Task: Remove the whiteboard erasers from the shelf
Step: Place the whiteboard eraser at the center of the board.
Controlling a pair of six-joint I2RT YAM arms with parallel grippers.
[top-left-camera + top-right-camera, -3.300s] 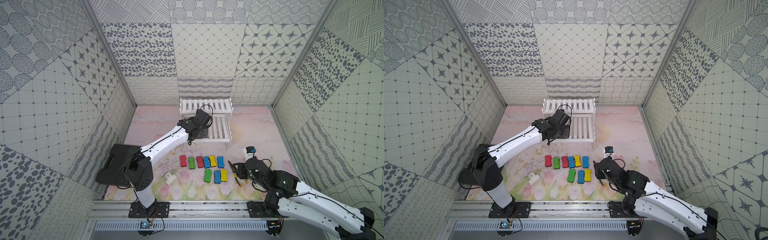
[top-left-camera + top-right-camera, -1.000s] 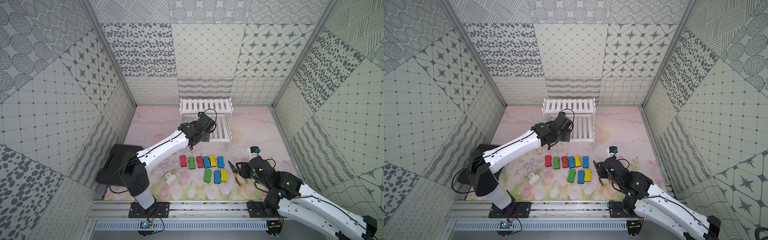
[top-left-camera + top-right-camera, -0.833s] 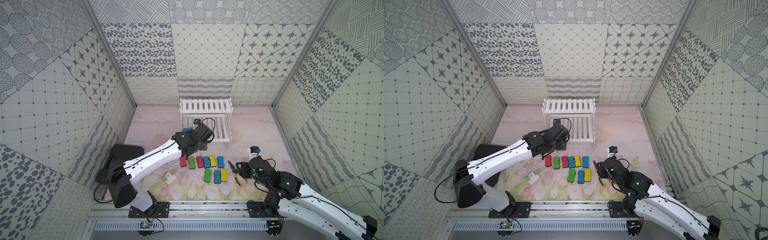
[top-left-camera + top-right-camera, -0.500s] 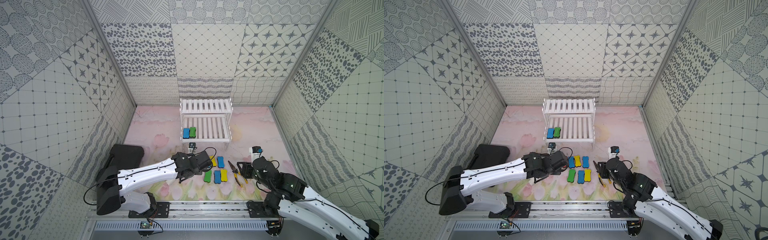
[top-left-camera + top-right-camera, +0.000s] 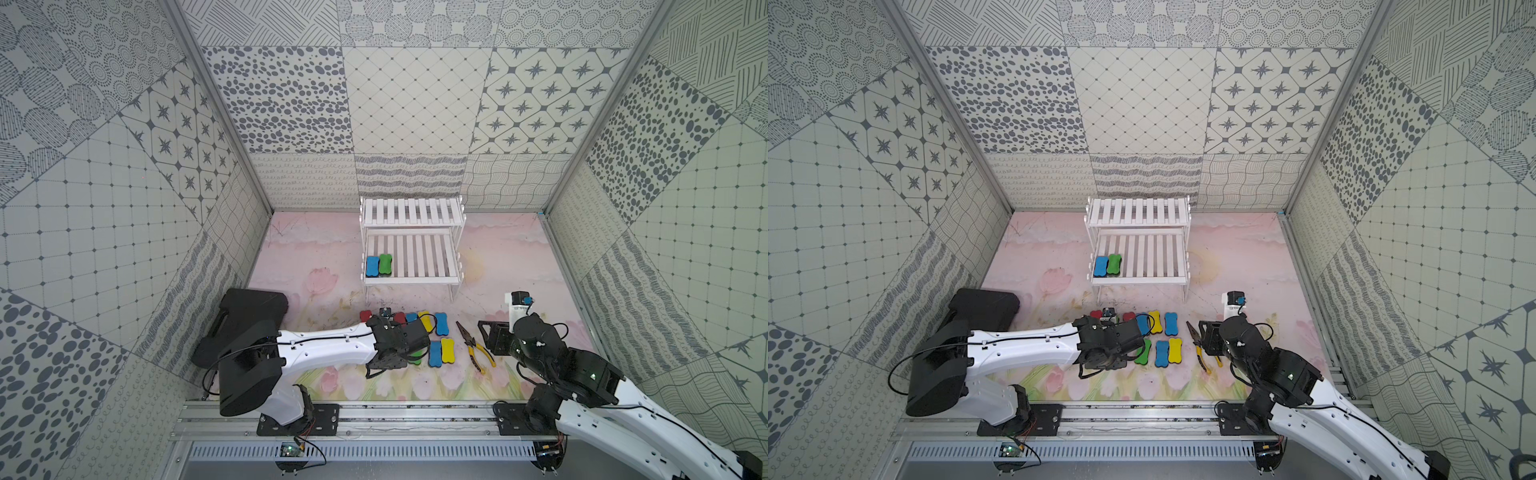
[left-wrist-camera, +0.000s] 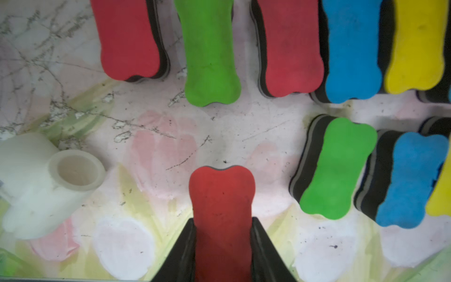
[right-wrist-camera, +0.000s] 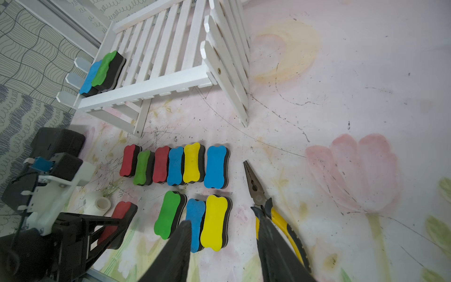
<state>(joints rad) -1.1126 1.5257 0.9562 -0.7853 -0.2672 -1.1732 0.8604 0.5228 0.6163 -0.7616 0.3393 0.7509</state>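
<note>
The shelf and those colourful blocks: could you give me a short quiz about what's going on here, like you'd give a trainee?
1. How many erasers lie on the shelf?
2. True or false: the left gripper holds a yellow eraser.
3. Which tool lies beside the right gripper? A pliers; B scissors; C hammer.
Key: 1. Two, a blue eraser and a green eraser, side by side on the lower tier. 2. False: it is shut on a red eraser. 3. A.
</note>
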